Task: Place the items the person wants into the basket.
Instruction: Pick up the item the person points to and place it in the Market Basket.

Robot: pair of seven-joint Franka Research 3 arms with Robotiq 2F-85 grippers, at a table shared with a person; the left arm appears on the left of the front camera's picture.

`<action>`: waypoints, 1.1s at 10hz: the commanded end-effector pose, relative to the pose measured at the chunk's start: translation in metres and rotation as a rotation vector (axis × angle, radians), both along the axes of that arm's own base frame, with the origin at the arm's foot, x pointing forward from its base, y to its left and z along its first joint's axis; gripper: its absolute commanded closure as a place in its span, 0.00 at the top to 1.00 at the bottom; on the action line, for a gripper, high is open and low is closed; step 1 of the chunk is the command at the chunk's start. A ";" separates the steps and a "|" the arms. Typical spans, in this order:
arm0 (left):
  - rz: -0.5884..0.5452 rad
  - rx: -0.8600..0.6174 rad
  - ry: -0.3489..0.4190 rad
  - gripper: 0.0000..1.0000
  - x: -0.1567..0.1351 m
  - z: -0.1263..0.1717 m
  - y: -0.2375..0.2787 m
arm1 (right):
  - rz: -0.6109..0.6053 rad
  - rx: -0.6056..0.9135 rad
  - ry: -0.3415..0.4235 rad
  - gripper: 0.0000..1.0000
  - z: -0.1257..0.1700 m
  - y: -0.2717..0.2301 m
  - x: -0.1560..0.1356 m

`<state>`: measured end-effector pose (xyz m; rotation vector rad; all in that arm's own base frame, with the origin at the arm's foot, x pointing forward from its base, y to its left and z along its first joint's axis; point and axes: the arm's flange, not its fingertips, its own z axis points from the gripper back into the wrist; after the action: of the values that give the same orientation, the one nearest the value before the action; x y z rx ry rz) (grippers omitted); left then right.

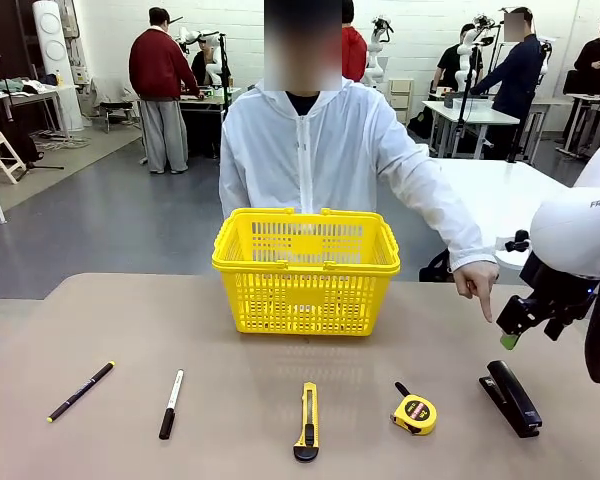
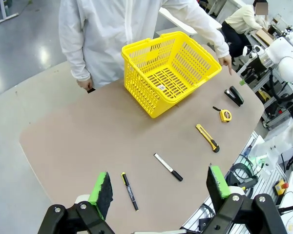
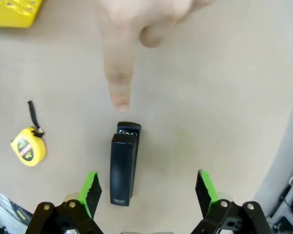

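The right gripper (image 3: 147, 181) hangs over the right end of the tan table (image 1: 100, 320), jaws spread wide and empty. A black desk stapler (image 3: 123, 168) lies under the gap, nearer the 9 o'clock pad. The person's hand (image 3: 121, 53) points down at it from 12 o'clock. A round yellow tape measure (image 3: 28, 146) sits at 9 o'clock.

The left gripper (image 2: 158, 180) is also parted and empty, up high. The marker with white barrel and black cap (image 2: 167, 166) lies at 12 o'clock of its gap. The slim yellow-and-black utility knife (image 2: 207, 138) is at 1 o'clock, and the yellow lattice plastic basket (image 2: 136, 83) stands beyond both.
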<state>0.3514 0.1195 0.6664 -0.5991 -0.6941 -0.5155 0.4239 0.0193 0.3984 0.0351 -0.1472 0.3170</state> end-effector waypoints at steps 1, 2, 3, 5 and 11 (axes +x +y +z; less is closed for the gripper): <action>-0.017 -0.005 -0.015 1.00 0.000 -0.001 0.002 | 0.033 0.072 -0.022 1.00 -0.006 0.003 -0.002; -0.017 -0.005 -0.015 1.00 0.000 -0.001 0.002 | 0.026 0.093 -0.042 1.00 -0.001 0.004 -0.006; -0.017 -0.005 -0.015 1.00 0.000 -0.001 0.002 | 0.008 0.018 -0.003 1.00 -0.003 0.003 0.000; -0.017 -0.005 -0.015 1.00 0.000 -0.001 0.002 | 0.008 0.018 -0.003 1.00 -0.003 0.003 0.000; -0.017 -0.005 -0.015 1.00 0.000 -0.001 0.002 | 0.002 -0.017 0.051 1.00 -0.033 0.013 0.004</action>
<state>0.3512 0.1204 0.6662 -0.5970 -0.6952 -0.5143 0.4252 0.0288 0.3762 0.0602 -0.1086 0.3311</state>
